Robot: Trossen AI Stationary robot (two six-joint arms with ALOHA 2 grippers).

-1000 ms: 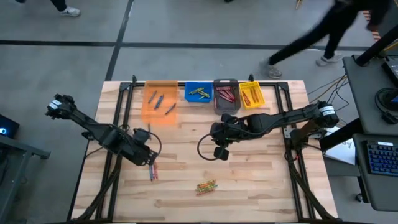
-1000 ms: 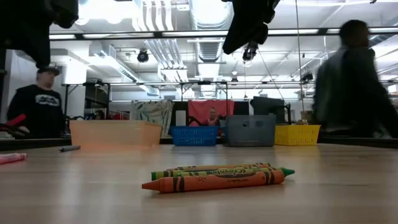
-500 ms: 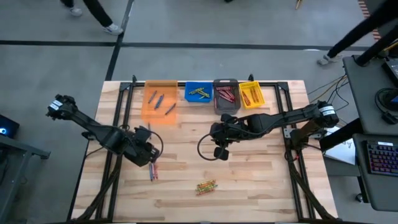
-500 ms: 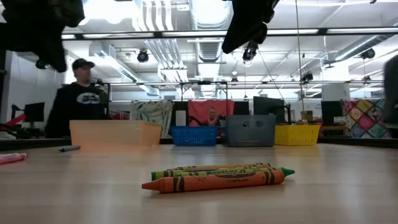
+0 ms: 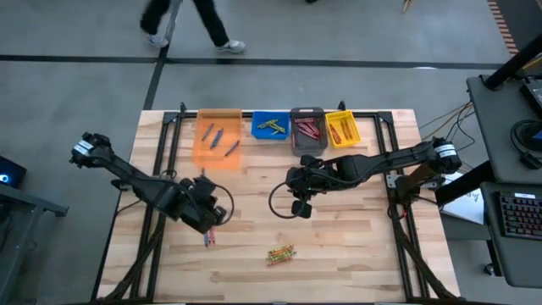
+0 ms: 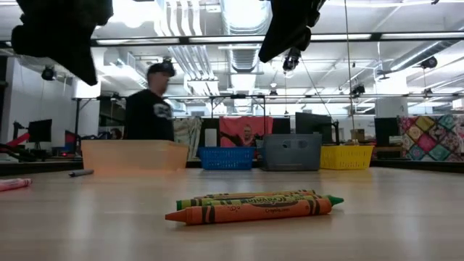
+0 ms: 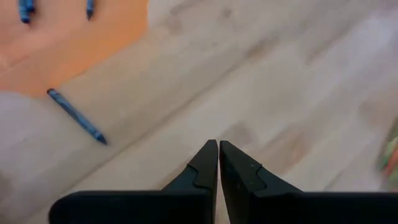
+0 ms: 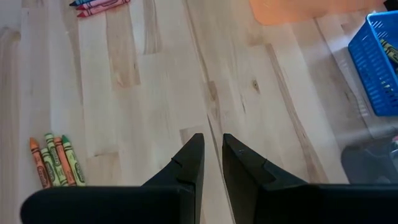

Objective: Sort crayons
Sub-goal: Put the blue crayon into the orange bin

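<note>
Wooden surface (image 5: 339, 237) holds loose crayons (image 5: 281, 253) lower centre; left tool (image 5: 222, 213) pressed together, right tool (image 5: 298, 209) slightly apart, both empty.

The left arm reaches in from the table's left edge, its left gripper (image 7: 218, 152) hanging over the left-centre of the table with fingers pressed together, holding nothing. The right arm stretches in from the right edge toward the middle, its right gripper (image 8: 212, 152) raised above the boards, fingers standing slightly apart with a narrow empty gap between them.
</note>
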